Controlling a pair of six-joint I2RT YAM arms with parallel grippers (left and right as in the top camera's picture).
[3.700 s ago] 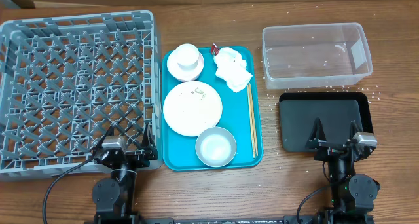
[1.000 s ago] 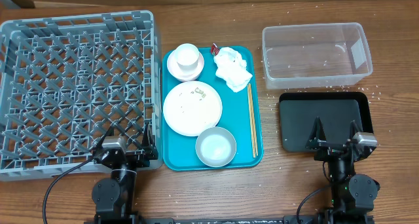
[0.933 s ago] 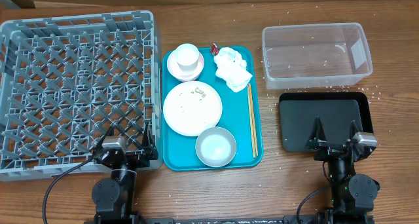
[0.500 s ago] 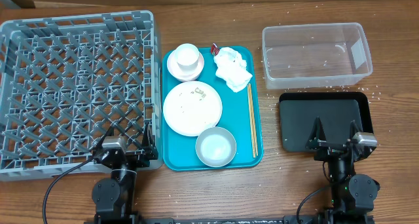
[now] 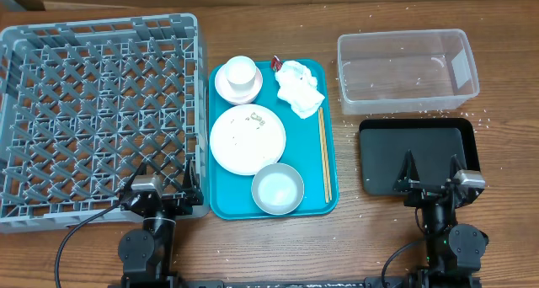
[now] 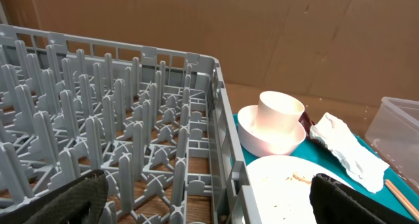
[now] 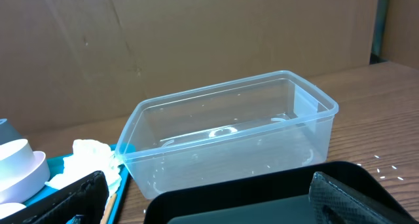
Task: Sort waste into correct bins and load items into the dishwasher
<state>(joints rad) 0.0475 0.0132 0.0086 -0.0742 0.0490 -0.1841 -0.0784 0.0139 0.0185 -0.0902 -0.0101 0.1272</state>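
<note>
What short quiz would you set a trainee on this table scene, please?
1. True or false: the dish rack holds no dishes.
2. Fill in: the small white cup stands inside a white ___.
3. Of the clear tub and the black tray, which lies nearer the right gripper? A) the clear tub B) the black tray

Key: 1 true; 2 bowl; 3 B.
</note>
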